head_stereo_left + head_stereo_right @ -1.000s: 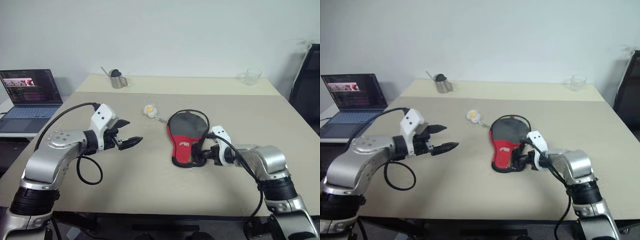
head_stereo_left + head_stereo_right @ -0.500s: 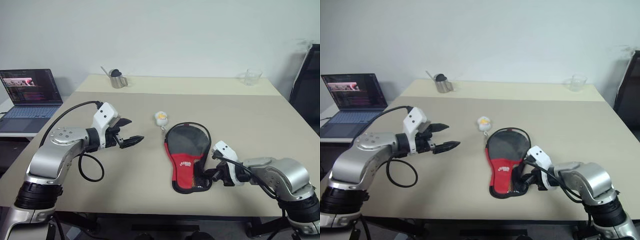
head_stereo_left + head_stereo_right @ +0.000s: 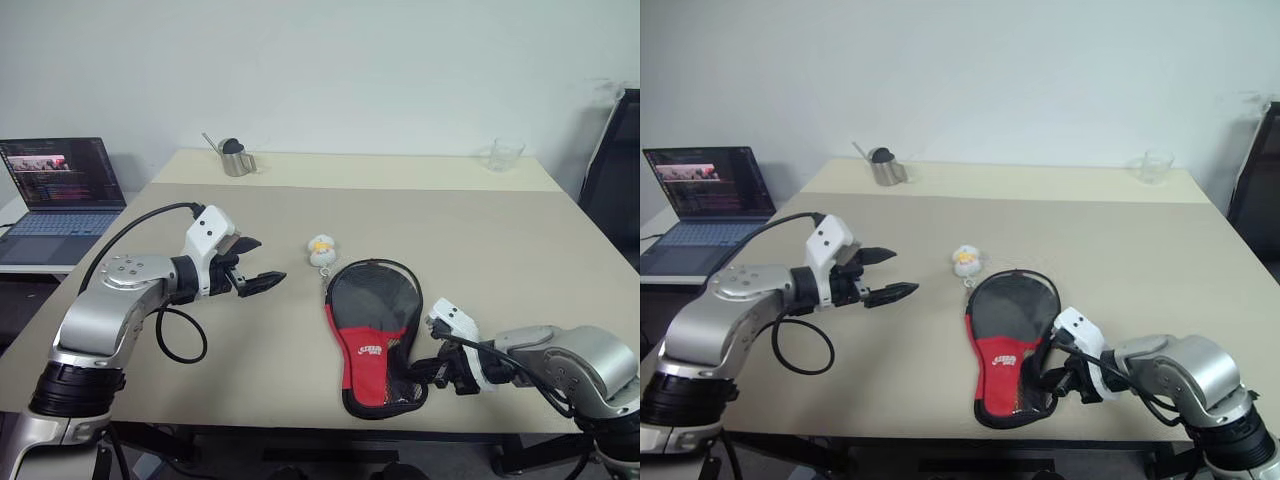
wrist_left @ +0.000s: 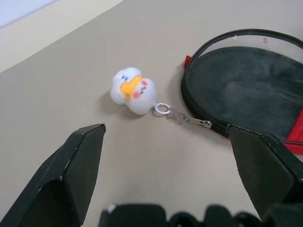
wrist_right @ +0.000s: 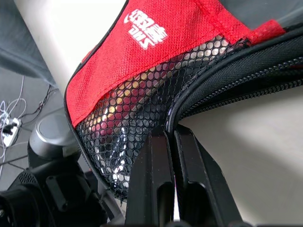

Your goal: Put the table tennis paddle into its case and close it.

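- Two grippers, head views: the case [image 3: 376, 335] lies flat near the table's [image 3: 520, 250] front edge, round end away from the robot, duck charm [image 3: 321, 249] just beyond that end on its zipper pull. The right gripper [image 3: 437, 370] is shut on the case's edge at the handle end. The left gripper [image 3: 252, 264] hovers well apart from the case, fingers spread wide, empty. A laptop [image 3: 62, 185] sits off to the robot's left.
- Left wrist view: between the spread fingers [image 4: 71, 175] lie the charm [image 4: 132, 91], zipper pull [image 4: 184, 117] and the case's round rim [image 4: 236, 35]; whether the paddle is inside cannot be told.
- Right wrist view: closed fingers [image 5: 158, 184] pinch the zipper edge beside the mesh pocket [image 5: 142, 127].
- Step, as judged: closing the case. The next move calls for the right gripper to let go of the case while the left stays put.
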Robot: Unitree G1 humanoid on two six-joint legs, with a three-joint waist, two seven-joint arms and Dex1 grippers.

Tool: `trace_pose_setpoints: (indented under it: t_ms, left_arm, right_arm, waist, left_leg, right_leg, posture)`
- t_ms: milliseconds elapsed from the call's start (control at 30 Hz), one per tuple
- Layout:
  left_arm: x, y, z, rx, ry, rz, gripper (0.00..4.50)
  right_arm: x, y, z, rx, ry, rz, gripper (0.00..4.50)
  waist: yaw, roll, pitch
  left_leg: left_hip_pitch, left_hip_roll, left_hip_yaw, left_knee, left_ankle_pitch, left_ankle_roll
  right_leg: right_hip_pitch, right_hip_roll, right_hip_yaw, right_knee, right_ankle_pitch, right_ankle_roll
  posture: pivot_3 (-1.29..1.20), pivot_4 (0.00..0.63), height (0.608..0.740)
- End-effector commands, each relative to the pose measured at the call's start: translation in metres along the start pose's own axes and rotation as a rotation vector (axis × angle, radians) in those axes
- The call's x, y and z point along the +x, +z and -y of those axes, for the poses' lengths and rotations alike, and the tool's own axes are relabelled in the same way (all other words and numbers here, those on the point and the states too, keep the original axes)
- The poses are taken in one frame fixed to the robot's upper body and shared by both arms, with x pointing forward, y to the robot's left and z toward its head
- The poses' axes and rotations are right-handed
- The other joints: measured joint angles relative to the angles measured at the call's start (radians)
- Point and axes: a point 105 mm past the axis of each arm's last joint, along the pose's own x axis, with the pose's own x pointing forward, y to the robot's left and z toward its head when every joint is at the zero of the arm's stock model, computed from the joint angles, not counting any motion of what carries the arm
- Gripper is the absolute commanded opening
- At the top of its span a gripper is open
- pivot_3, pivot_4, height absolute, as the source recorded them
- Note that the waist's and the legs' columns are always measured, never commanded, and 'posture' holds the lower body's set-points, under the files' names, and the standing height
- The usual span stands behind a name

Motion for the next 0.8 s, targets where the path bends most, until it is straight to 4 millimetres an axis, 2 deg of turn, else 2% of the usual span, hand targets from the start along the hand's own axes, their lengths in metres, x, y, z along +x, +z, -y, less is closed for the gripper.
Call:
trace_pose_setpoints:
  t_ms: [33,167,267,500,633,800]
  left_arm:
    - [-0.001,0.015,-0.002,0.054,0.003,0.037,4.5]
    - [0.0,0.015,-0.002,0.055,0.0,0.037,4.5]
    - [0.0,0.015,-0.001,0.056,-0.001,0.038,4.5]
    - [0.0,0.014,-0.002,0.055,0.004,0.036,4.5]
    - [-0.001,0.013,-0.004,0.051,0.01,0.034,4.5]
    - [-0.002,0.01,-0.012,0.046,0.04,0.026,4.5]
  right_arm:
    - [0.001,0.005,-0.008,-0.022,0.038,0.022,0.03]
    - [0.0,0.014,-0.006,-0.031,0.035,0.071,0.03]
    - [0.0,0.018,-0.006,-0.013,0.044,0.092,0.65]
    - [-0.01,0.025,-0.006,-0.031,0.048,0.11,3.07]
    - [-0.027,0.023,-0.006,-0.107,0.061,0.09,4.47]
    - [-0.048,0.001,0.012,-0.246,0.025,0.002,4.47]
  waist:
    - [0.0,0.0,0.0]
    - [0.0,-0.001,0.0]
    - [0.0,-0.001,0.001]
    - [0.0,-0.001,0.001]
    - [0.001,-0.001,0.001]
    - [0.004,-0.002,0.001]
  left_leg:
    - [0.0,0.0,0.0,0.0,0.0,0.0]
    - [0.0,0.0,-0.002,0.0,0.0,0.0]
    - [0.0,0.0,-0.003,0.001,0.0,0.0]
    - [0.0,0.0,-0.004,0.001,0.0,0.0]
    - [0.0,-0.001,-0.003,0.001,0.0,0.0]
    - [0.0,-0.001,-0.005,0.001,0.0,0.0]
  right_leg:
    - [0.0,0.0,0.0,0.0,0.0,0.0]
    - [0.0,0.0,0.0,0.0,0.0,0.0]
    - [0.0,0.0,-0.001,0.001,0.0,0.0]
    - [0.001,0.0,-0.001,0.001,0.0,0.0]
    - [0.001,0.0,-0.001,0.001,0.0,0.0]
    - [0.002,-0.001,-0.002,-0.001,0.0,0.0]
  posture:
    - [0.0,0.15,0.74]
    - [0.0,0.15,0.74]
    - [0.0,0.15,0.74]
    - [0.0,0.15,0.74]
    - [0.0,0.15,0.74]
    - [0.0,0.15,0.74]
